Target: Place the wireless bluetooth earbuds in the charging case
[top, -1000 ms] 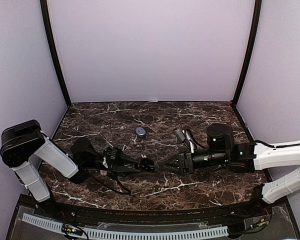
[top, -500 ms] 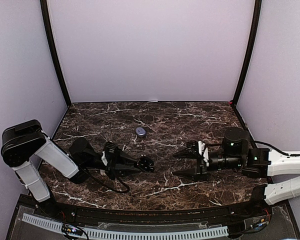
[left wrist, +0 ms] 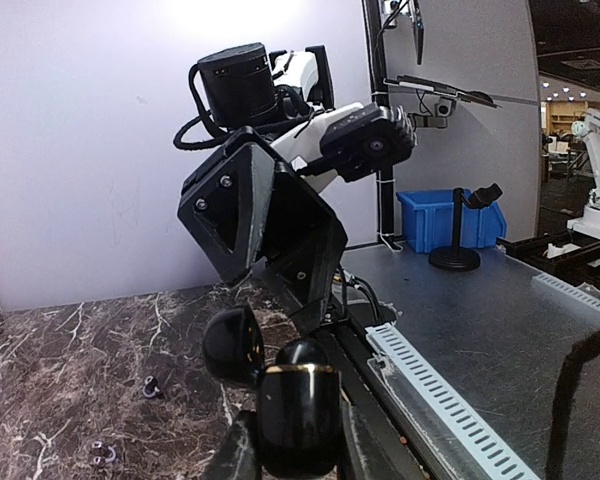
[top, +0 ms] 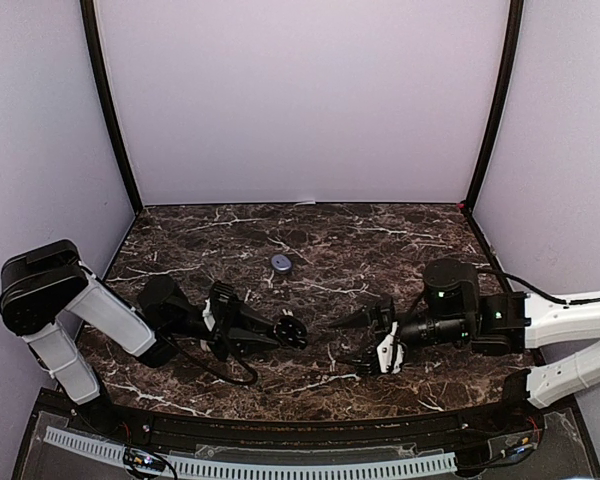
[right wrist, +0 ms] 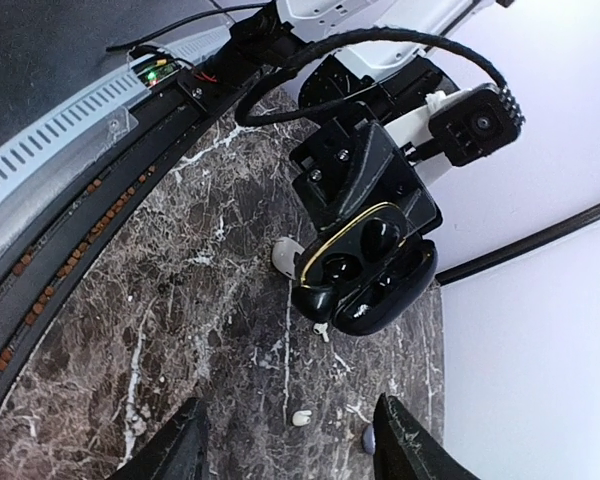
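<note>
Surface: dark brown marble-patterned tabletop (top: 310, 225) inside a booth of pale lilac walls (top: 300, 100)
Left pincer (top: 280, 332): is raised well above the tabletop, jaws clamped on a glossy black plastic charging case (right wrist: 365, 275) with a thin gold rim
Case: sits at the left pincer's tips with its hinged lid (left wrist: 232, 345) swung open and its open face turned toward the right pincer; two dark wells show, and whether anything sits in them cannot be told
Right pincer (top: 352, 345): jaws stand apart with nothing between them; it points at the case, near it but not touching
Earbuds: a tiny white earbud (right wrist: 302, 417) lies on the marble just ahead of the right pincer's tips, between the two pincers; a second white stemmed earbud (right wrist: 323, 332) lies on the marble under the held case
Other: a small round blue-grey disc (top: 281, 262) lies on the tabletop beyond the left pincer's tips, well apart from both pincers
</note>
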You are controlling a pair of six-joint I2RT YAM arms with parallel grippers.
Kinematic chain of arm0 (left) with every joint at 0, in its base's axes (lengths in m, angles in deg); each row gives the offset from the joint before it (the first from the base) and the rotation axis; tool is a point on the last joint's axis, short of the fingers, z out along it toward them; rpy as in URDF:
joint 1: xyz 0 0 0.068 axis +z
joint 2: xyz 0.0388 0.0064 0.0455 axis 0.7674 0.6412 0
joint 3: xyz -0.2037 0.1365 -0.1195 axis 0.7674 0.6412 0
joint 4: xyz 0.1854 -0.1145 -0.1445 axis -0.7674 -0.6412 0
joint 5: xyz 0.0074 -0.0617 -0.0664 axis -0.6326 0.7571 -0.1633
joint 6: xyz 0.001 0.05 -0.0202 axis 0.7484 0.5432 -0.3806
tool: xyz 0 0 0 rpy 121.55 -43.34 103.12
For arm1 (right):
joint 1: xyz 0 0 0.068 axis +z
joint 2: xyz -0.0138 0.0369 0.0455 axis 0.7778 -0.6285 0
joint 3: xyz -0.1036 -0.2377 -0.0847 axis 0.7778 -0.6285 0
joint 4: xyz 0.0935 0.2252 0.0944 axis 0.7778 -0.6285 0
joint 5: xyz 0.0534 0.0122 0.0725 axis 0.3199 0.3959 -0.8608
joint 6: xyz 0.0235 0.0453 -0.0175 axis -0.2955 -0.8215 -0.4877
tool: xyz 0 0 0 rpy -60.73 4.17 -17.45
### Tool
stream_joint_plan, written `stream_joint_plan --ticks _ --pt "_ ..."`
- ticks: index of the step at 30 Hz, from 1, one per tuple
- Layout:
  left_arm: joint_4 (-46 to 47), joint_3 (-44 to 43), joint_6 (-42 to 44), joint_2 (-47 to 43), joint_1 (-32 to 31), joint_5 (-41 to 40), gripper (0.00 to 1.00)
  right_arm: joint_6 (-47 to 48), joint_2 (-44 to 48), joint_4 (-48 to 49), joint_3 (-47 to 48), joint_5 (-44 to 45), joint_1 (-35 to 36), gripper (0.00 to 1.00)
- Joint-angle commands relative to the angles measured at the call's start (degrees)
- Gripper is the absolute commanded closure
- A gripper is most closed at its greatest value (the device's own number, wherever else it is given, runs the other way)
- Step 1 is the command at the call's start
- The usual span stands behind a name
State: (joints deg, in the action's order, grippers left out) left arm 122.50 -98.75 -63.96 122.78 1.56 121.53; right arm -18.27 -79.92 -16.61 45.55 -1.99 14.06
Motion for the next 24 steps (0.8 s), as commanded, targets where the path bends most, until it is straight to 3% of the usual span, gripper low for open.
stream_joint_plan --ticks 1,6,24 --pt "-4.62 -0.71 -1.06 -3.46 -0.31 -0.06 1.0 8.12 -0.12 4.4 0.24 3.93 1.36 0.44" --pt "-10.58 -1.93 -0.38 -4.96 -0.31 -0.64 1.0 9.92 -0.56 8.7 -0.57 3.68 1.58 0.45" --pt "-10.3 -1.82 -0.33 -5.44 -0.31 -0.34 1.0 16.09 -7.61 19.42 -1.29 5.21 3.07 0.43"
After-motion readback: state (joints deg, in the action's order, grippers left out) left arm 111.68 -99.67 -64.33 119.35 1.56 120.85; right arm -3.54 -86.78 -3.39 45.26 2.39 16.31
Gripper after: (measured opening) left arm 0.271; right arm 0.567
